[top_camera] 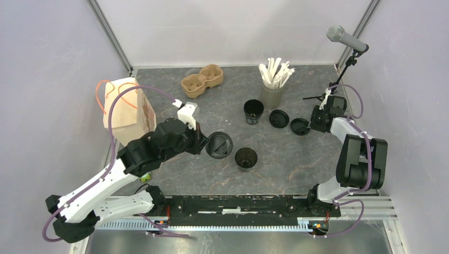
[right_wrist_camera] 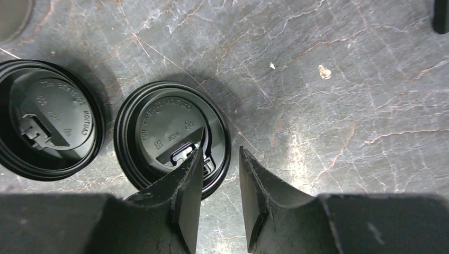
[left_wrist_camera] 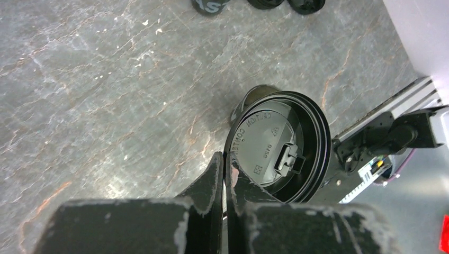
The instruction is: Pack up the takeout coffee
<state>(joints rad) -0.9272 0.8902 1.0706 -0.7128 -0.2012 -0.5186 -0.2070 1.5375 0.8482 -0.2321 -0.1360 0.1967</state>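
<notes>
My left gripper (top_camera: pixel 207 143) (left_wrist_camera: pixel 227 159) is shut on the rim of a round black lid (top_camera: pixel 218 145) (left_wrist_camera: pixel 280 145), which it holds tilted in the air. Just right of that lid, an open-topped black takeout coffee cup (top_camera: pixel 246 157) stands on the table, and in the left wrist view its edge (left_wrist_camera: pixel 253 95) shows behind the lid. A second open black cup (top_camera: pixel 253 111) stands farther back. My right gripper (top_camera: pixel 308 126) (right_wrist_camera: pixel 219 153) is open and low over the table, its fingers either side of the rim of a flat-lying lid (top_camera: pixel 299 126) (right_wrist_camera: pixel 169 132).
Another black lid (top_camera: pixel 279 118) (right_wrist_camera: pixel 47 119) lies left of the right gripper. A grey cup of white sticks (top_camera: pixel 272 92) and a brown pulp carrier (top_camera: pixel 202 80) stand at the back. A paper bag (top_camera: pixel 128 108) is at the left and a microphone stand (top_camera: pixel 347 38) at the back right.
</notes>
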